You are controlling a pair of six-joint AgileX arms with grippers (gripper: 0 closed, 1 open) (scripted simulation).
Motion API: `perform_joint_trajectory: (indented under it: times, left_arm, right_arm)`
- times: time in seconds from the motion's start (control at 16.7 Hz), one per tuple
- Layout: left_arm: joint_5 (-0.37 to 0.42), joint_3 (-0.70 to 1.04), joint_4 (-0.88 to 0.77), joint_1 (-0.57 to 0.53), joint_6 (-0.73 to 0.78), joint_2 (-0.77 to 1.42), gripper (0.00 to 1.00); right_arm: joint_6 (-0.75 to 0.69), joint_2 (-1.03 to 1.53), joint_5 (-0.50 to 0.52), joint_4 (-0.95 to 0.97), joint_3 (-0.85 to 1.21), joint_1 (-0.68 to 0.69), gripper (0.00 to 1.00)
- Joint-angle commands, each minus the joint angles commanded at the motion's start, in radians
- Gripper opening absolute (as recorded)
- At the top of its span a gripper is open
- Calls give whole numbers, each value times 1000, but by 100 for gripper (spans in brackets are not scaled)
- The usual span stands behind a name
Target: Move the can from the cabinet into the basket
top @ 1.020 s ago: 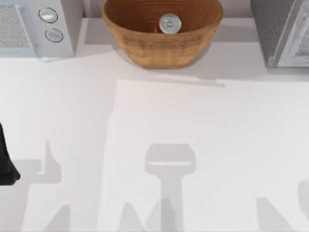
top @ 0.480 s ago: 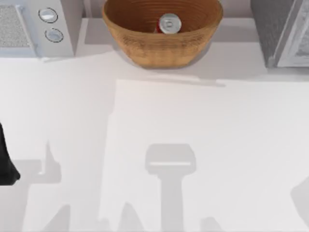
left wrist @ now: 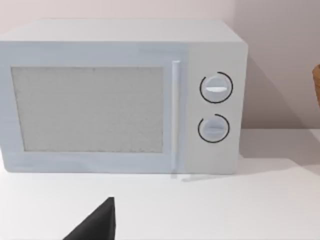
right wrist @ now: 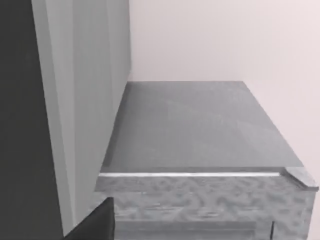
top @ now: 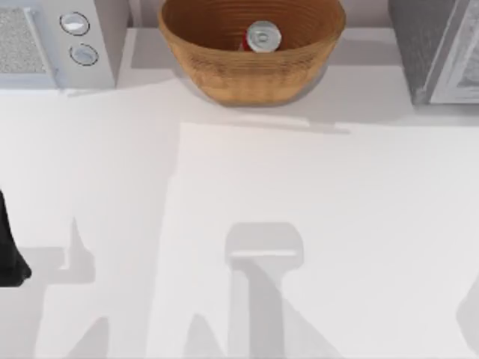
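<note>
At the top centre of the top view, the can [top: 263, 36] stands inside the basket [top: 224, 71], unmoved from earlier; only shadows at the lower right have shifted. Left arm [top: 10, 250] parked at left edge; whether either gripper is open, I cannot tell.

tan-brown ribbed basket [top: 224, 71]; red can [top: 262, 37] with silver top; dark grey speckled cabinet [top: 419, 45]; white microwave [left wrist: 125, 95]; white bench [top: 299, 209].
</note>
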Motion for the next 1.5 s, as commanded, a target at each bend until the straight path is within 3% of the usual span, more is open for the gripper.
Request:
perform_joint_trajectory:
  times: [0.54,0.78,1.02,1.5]
  left_arm:
    - [0,0,0,0,0,0,100]
    - [0,0,0,0,0,0,100]
    - [0,0,0,0,0,0,100]
    - [0,0,0,0,0,0,100]
  right_arm:
    - [-6,-21,813,-32,-6,813,100]
    - [-8,-46,1092,-39,-31,1092,100]
    - [-10,-61,1204,-41,-46,1204,100]
    - [-22,-8,1188,-27,14,1143,100]
